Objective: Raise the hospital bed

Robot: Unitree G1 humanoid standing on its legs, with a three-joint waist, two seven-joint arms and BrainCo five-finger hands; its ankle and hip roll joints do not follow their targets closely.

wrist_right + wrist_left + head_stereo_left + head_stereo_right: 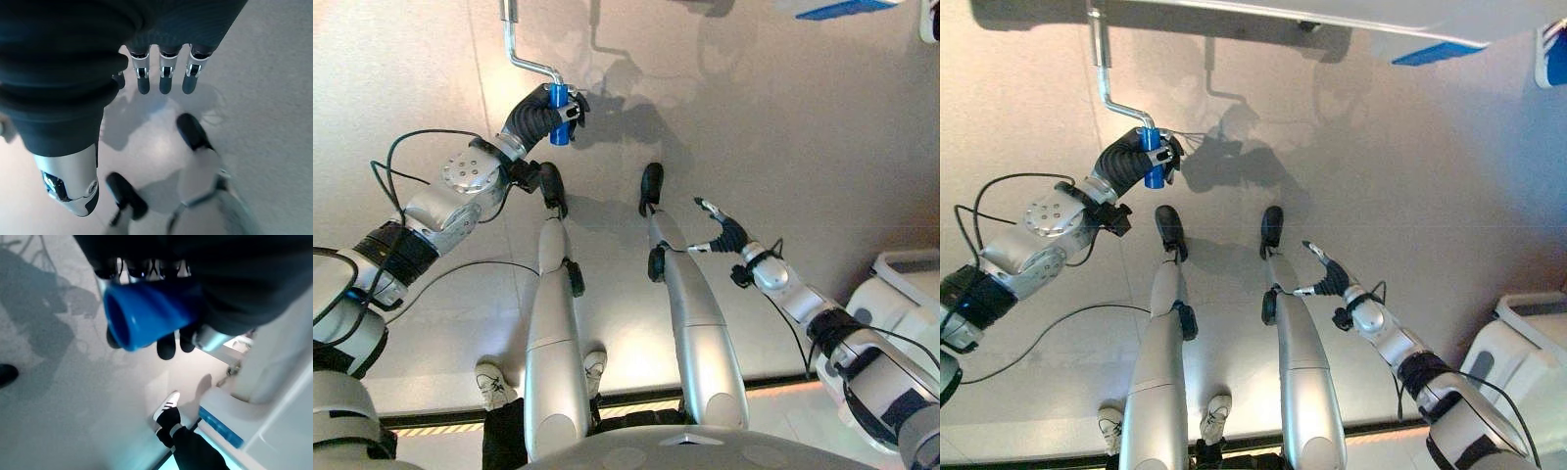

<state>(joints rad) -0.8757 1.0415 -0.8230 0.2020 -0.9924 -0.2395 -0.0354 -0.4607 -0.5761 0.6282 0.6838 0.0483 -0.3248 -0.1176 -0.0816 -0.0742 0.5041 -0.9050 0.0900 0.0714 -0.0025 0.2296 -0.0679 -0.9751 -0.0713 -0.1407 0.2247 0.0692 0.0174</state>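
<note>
clearly the left hand (540,116) has its fingers curled tight round the blue grip (558,114) of the bed's crank handle (524,54), a bent silver rod that runs up from the grip to the underside of the hospital bed (1332,15) at the far edge of the floor. in the left wrist view the blue grip (146,316) sits across the palm with dark fingertips wrapped over it, its open end sticking out past them. the right hand (722,233) hangs free over the floor, well apart from the crank, its fingers spread and relaxed, holding nothing.

the main risk, as i judge it, is slipping off the grip while cranking: a fair length of the grip juts beyond the fingers, so a turn that pulls along the grip's axis could slide the hand off its end. turning with the wrist held stiff could also bind the rod, or strain it where it enters the bed frame. a turn the wrong way would lower the bed rather than raise it; nothing here tells which way is right. a person's legs and white shoes (492,385) stand near the robot, close enough that a wide sweep of the elbow might matter.
</note>
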